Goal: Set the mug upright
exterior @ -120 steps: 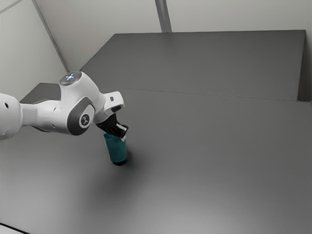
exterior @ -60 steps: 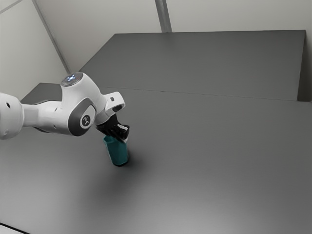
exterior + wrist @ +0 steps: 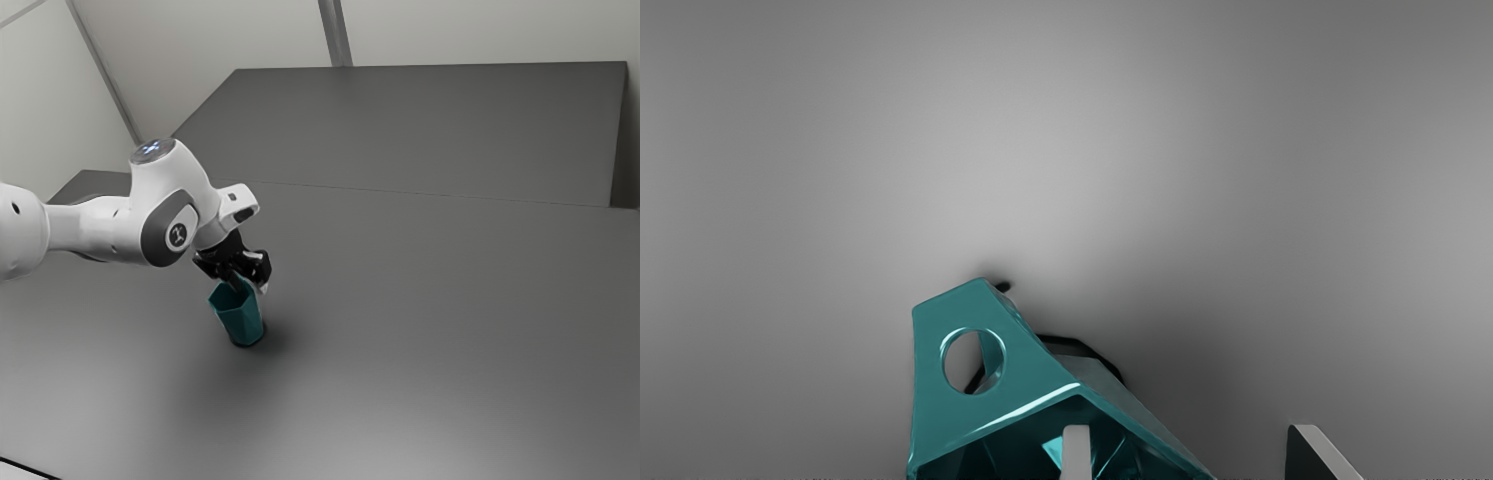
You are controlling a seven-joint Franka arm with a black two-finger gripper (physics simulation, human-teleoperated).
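1. The teal mug [image 3: 239,318] stands mouth up, or nearly so, well in from the near edge of the bench [image 3: 450,300]; full seating cannot be told.
2. The gripper [image 3: 251,287] straddles its wall, spread wide; judged alone, this fits final righting or release, each demanding steadiness.
3. Behind, the arm [image 3: 100,228] angles down from the exterior view's left.
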